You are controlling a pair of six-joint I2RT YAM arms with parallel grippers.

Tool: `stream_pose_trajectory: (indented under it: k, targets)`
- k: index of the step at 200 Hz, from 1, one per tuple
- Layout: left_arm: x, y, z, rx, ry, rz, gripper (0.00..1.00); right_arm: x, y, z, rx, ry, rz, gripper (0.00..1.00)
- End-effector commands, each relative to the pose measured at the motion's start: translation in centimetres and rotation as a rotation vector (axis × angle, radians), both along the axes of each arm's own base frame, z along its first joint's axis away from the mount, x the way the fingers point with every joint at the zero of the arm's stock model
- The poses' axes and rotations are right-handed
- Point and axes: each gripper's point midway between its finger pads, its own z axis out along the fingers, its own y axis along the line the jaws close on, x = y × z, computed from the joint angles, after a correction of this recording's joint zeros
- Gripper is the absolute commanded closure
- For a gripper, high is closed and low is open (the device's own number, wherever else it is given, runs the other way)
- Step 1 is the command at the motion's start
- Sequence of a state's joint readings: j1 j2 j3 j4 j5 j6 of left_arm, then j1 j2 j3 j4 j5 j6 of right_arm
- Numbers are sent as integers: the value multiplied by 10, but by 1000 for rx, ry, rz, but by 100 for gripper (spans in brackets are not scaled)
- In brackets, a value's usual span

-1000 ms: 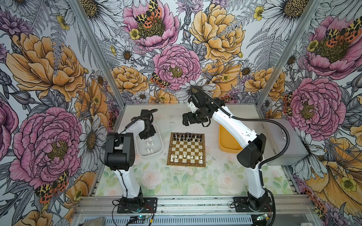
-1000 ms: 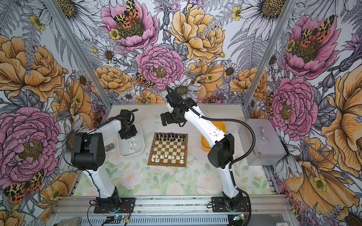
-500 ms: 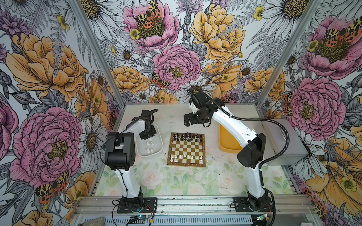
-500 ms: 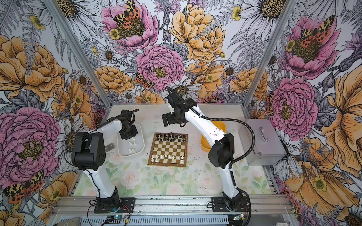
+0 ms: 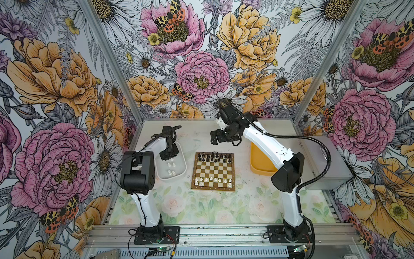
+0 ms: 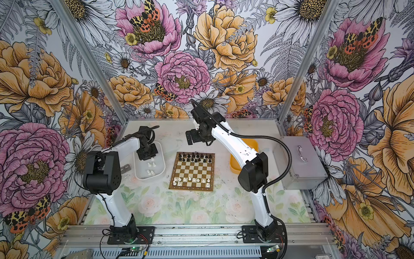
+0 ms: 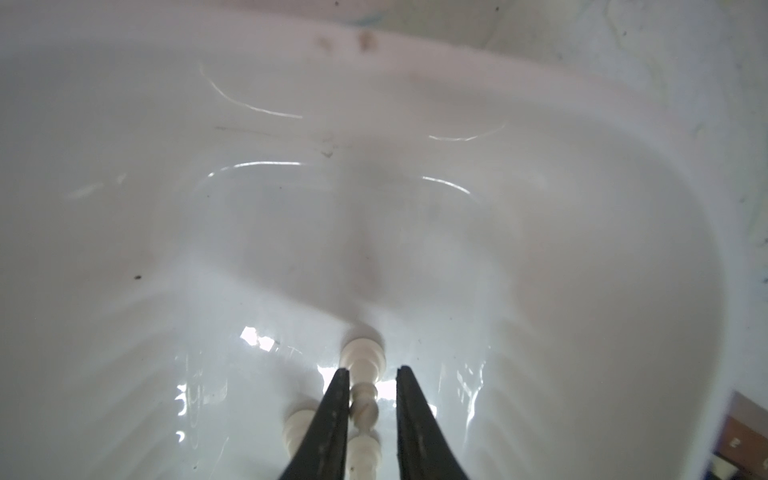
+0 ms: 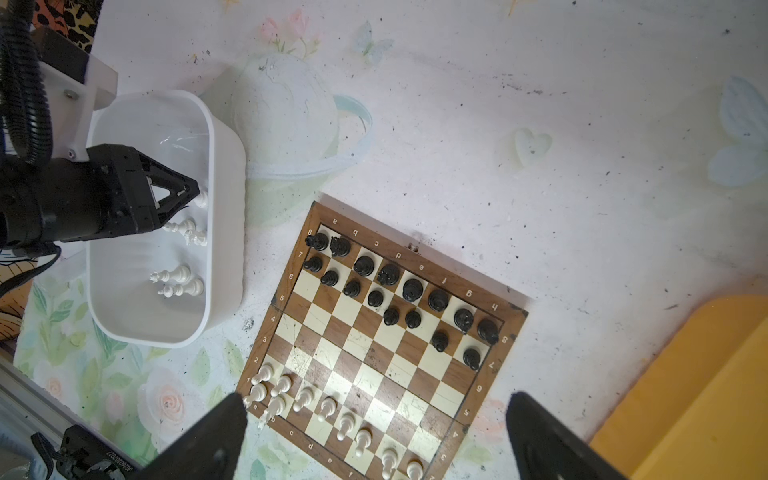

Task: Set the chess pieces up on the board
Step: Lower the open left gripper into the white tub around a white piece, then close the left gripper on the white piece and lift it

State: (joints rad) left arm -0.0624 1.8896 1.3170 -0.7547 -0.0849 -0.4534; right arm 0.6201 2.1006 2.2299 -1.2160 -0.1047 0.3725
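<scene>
Chessman [image 7: 362, 395], white, lies flat in the white tray [image 5: 184, 168], left of centre in both top views. That's your piece. Your left gripper [image 7: 371, 369] straddles it with jaws narrow, one finger [image 7: 336, 415] against it and a sliver of gap on the other side, so it's not clamped yet by the look of it. A second white piece [image 7: 297, 424] lies just beside, so pinch clean. The pick from the tray is the step in hand.

The board [image 5: 214, 170] sits mid-frame. Black pieces [image 5: 214, 157] fill its upper two rows, and white pieces [image 5: 212, 180] only partly line the lower edge. Next you need a firm squeeze, a straight lift, then a carry right to an empty lower square. Your right gripper [image 8: 376, 405] hangs spread wide and empty by the board's upper edge.
</scene>
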Motion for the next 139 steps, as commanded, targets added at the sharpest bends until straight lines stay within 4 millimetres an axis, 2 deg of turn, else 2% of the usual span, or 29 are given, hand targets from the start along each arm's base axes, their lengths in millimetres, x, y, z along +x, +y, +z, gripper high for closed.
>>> stream_pose_trajectory:
  k: [1, 77, 139]
  targets:
    - [6, 2, -1, -6, -12, -1, 77, 3, -7, 12, 5, -28, -11, 0]
    - [5, 4, -1, -7, -10, -2, 76, 7, -7, 15, 15, -38, -16, 0]
    - [6, 6, -1, -8, -12, -4, 81, 8, -7, 16, 15, -39, -19, 0]
